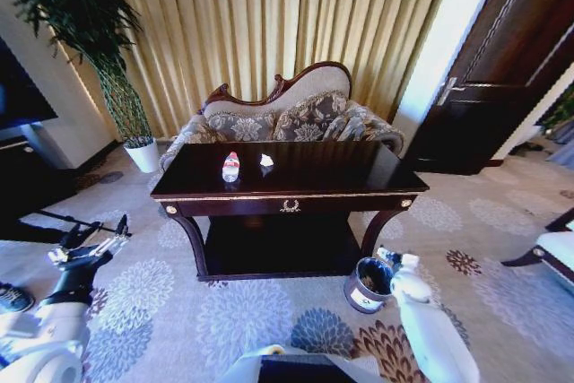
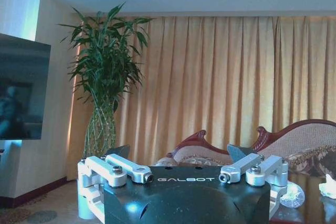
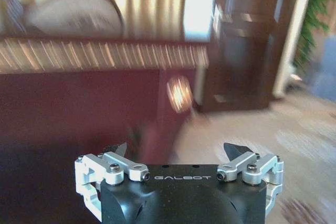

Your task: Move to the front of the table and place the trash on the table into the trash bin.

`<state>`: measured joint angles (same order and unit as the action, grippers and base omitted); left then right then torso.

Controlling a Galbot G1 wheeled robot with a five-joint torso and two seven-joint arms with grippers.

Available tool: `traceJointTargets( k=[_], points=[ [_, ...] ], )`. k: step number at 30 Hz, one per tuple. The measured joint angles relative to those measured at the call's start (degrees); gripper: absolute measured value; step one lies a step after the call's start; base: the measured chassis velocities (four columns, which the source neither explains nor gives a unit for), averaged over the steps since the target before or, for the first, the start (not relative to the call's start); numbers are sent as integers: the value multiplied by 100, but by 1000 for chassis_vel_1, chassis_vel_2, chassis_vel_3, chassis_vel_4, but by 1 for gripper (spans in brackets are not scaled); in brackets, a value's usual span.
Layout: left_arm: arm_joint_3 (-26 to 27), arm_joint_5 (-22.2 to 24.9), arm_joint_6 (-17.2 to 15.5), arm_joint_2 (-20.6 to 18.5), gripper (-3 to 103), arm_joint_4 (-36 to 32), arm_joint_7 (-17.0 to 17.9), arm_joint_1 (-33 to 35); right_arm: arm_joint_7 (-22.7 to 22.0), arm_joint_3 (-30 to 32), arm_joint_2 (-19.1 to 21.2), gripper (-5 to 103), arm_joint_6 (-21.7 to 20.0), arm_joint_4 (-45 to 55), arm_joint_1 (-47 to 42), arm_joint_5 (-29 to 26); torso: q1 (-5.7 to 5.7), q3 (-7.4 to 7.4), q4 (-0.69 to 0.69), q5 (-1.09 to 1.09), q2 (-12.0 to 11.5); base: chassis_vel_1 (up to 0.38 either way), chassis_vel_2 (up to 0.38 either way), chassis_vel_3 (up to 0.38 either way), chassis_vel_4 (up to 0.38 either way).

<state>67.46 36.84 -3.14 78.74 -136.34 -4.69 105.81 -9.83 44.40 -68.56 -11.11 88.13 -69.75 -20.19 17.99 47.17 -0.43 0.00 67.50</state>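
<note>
Nearest, at the lower edge of the head view: white body of the robot (image 1: 296, 365), with both arms low over the patterned carpet (image 1: 242, 311).

Left gripper (image 1: 90, 247) held above the carpet, off the table's left front corner, well apart from it; jaws spread wide, holding nothing. Same gripper in the left wrist view (image 2: 178, 153), dark fingertips (image 2: 122, 150) standing far apart with only air between them.

Right gripper (image 1: 387, 257) hanging just above the trash bin (image 1: 368, 284), close to the table's right front leg. In the right wrist view (image 3: 178, 150), fingertips (image 3: 233, 149) set well apart, nothing gripped.

Trash bin: small, round, dark, with a silvery band and a white label, standing on the carpet just beside the table's right front leg.

Table (image 1: 332, 172): glossy dark top with gold trim, one gold drawer handle (image 1: 290, 206) at the front centre, curved legs, lower shelf.

On the table top, left of centre: small clear bottle (image 1: 230, 166) with red-and-white label, and close to its right a crumpled white paper wad (image 1: 266, 161). Bottle in the near half of the top, paper wad about midway, apart from each other.

Behind the table: patterned sofa (image 1: 287, 118) with carved wooden frame. Farther left: tall plant (image 1: 99, 51) in a white pot (image 1: 143, 155). Backdrop: gold curtain (image 1: 269, 15); dark wooden door (image 1: 502, 69) at the right.
</note>
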Motion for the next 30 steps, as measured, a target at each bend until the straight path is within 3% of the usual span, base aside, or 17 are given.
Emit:
traceJointTargets(
  k=[2, 6, 16, 21, 30],
  points=[
    [3, 0, 0, -2, 100, 0, 0, 0, 14, 11, 3, 100, -17, 90, -25, -20, 0, 0, 0, 0, 0, 0, 0, 0, 0],
    [31, 3, -48, -7, 100, -14, 9, -43, 312, 44, -142, 100, -246, 2181, -799, -302, 0, 0, 0, -3, 0, 0, 0, 0, 0],
    [59, -6, -132, -35, 100, -134, 22, 7, 455, -454, -501, 100, -585, 4348, -1611, -550, 0, 0, 0, -1, 0, 0, 0, 0, 0],
    [0, -35, -145, -5, 100, -205, 22, 26, 671, -556, -537, 100, -851, 4925, -1788, -499, 1, 0, 0, -2, 0, 0, 0, 0, 0],
    [1, -45, -155, 3, 100, -293, 25, 59, 713, -436, -512, 100, -926, 4953, -1798, -533, 1, 0, 0, 0, 0, 0, 0, 0, 0]
  ],
)
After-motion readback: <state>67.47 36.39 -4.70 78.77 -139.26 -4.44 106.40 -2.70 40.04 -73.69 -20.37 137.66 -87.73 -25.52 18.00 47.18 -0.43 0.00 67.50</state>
